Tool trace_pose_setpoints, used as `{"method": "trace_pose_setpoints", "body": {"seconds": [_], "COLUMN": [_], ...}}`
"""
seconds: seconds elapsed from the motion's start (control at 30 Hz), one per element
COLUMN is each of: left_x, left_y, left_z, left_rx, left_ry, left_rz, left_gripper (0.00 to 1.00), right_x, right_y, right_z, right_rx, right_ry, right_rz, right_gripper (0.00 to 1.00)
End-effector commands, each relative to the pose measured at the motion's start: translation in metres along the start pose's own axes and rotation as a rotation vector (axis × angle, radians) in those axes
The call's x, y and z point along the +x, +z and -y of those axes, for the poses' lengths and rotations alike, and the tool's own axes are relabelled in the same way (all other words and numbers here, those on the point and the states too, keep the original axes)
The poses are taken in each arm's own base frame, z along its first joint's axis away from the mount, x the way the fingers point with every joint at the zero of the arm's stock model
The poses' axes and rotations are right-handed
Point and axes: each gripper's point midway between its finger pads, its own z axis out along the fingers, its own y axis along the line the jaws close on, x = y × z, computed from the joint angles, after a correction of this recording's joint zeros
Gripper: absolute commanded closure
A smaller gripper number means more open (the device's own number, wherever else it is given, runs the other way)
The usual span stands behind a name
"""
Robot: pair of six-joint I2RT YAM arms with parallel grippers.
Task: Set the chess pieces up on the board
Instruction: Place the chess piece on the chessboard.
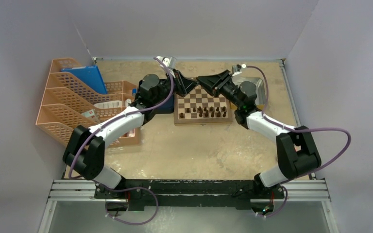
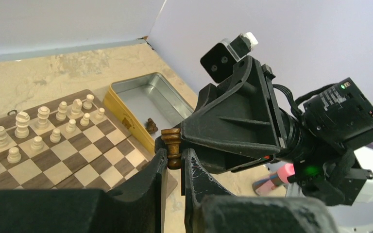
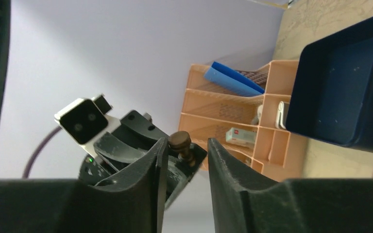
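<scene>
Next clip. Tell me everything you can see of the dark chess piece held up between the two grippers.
The dark chess piece looks like glossy turned brown wood, with a wide round end, a ringed collar and a narrower stem. Which chessman it is cannot be told. It is held in the air, off the board. The left gripper is shut on its stem, one finger on each side. The right gripper stands open around its round end, with a gap on one side.
</scene>
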Motion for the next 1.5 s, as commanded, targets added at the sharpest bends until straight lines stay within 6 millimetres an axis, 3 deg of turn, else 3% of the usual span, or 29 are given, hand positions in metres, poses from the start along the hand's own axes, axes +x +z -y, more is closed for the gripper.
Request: {"method": "trace_pose_setpoints", "body": {"seconds": [0.0, 0.17, 0.3, 0.43, 0.57, 0.7, 0.77, 0.87, 0.97, 1.23, 1.47], "left_x": [-0.03, -0.015, 0.0, 0.025, 0.037, 0.043, 0.047, 0.056, 0.064, 0.073, 0.074], "left_y": [-0.021, -0.05, -0.084, -0.116, -0.135, -0.144, -0.148, -0.153, -0.159, -0.163, -0.159], "left_z": [0.034, 0.026, 0.026, 0.032, 0.047, 0.057, 0.06, 0.055, 0.052, 0.045, 0.042], "left_rx": [0.08, 0.032, 0.057, 0.062, 0.109, 0.143, 0.159, 0.127, 0.115, 0.085, 0.079], "left_ry": [0.101, 0.063, -0.027, -0.105, -0.16, -0.22, -0.254, -0.265, -0.275, -0.277, -0.286], "left_rz": [0.012, -0.149, -0.367, -0.547, -0.639, -0.683, -0.713, -0.753, -0.783, -0.808, -0.812], "left_gripper": [1.0, 1.0, 1.0, 1.0, 1.0, 1.0, 1.0, 1.0, 1.0, 1.0, 1.0], "right_x": [0.01, -0.001, -0.013, -0.006, 0.018, 0.077, 0.092, 0.107, 0.117, 0.149, 0.167], "right_y": [-0.026, -0.042, -0.043, -0.054, -0.058, -0.054, -0.048, -0.046, -0.043, -0.045, -0.057], "right_z": [-0.019, -0.027, -0.033, -0.033, -0.042, -0.015, -0.002, 0.02, 0.027, 0.011, 0.013], "right_rx": [-0.06, -0.051, -0.039, -0.091, -0.225, -0.388, -0.363, -0.33, -0.33, -0.455, -0.51], "right_ry": [-0.199, -0.429, -0.95, -1.287, -1.422, -1.725, -1.84, -1.923, -1.982, -2.065, -2.071], "right_rz": [-0.066, -0.044, -0.077, -0.115, -0.119, -0.442, -0.489, -0.575, -0.598, -0.568, -0.595], "right_gripper": [0.58, 0.49, 0.54, 0.51, 0.51, 0.48, 0.45, 0.45, 0.46, 0.51, 0.54]}}
